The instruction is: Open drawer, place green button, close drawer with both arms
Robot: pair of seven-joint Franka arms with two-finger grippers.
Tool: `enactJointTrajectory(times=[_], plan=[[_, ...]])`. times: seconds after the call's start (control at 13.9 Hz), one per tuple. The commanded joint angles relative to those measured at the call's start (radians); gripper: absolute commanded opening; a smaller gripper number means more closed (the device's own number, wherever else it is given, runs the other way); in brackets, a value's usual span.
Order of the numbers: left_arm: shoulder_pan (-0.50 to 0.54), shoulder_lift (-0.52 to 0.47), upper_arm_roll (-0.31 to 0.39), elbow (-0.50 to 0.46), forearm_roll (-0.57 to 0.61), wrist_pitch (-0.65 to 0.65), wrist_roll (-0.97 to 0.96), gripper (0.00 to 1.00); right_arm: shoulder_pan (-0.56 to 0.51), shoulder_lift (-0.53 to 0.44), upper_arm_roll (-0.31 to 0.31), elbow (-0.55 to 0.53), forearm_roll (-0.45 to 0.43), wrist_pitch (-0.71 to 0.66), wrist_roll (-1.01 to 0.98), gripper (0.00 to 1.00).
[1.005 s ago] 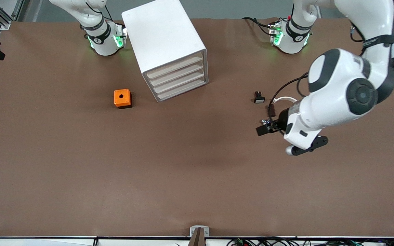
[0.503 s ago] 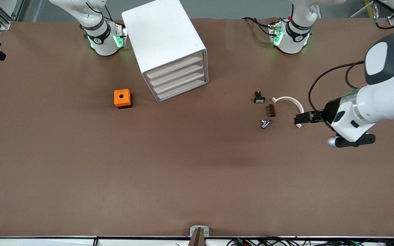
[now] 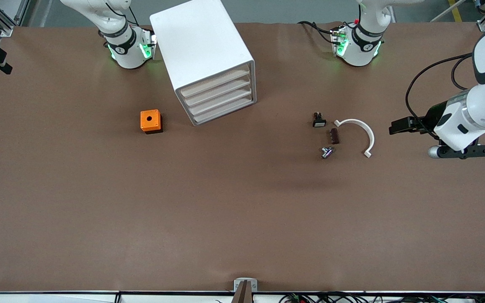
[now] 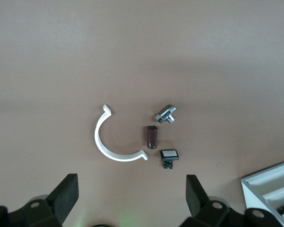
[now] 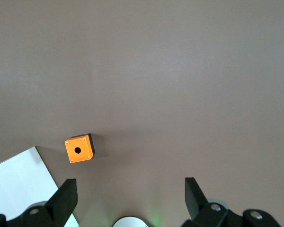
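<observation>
The cabinet [image 3: 202, 50] has all four drawers [image 3: 219, 97] shut; the left arm [image 3: 474, 105] has swung off the small parts toward its own table end, left gripper [image 3: 393, 128] wide, empty; the right gripper [image 5: 130, 189] waits wide high at the table's left edge; the silvery-blue piece, probably the button [image 3: 326, 152], now lies uncovered, unpicked.

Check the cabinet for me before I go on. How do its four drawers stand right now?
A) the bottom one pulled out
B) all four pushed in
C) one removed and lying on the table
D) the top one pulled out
B: in the front view the cabinet shows four drawer fronts flush with one another, none sticking out, and no drawer lies on the table.
</observation>
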Motion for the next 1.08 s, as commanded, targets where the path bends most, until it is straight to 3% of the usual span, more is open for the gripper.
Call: enactJointTrajectory(times=[0.0,0.36,1.01], plan=[[0.008,-0.108,-0.008,-0.132,0.031,0.076,0.013,1.00,0.006,-0.017,-0.002,-0.018,0.013,-0.007,0.018,1.00],[0.044,-0.172,-0.008,-0.142,0.072,0.086,0.013,1.00,0.013,-0.038,-0.003,-0.043,0.030,0.000,0.018,1.00],[0.064,-0.162,-0.005,0.035,0.072,0.065,0.007,1.00,0.015,-0.053,0.001,-0.060,0.043,0.034,0.020,1.00]])
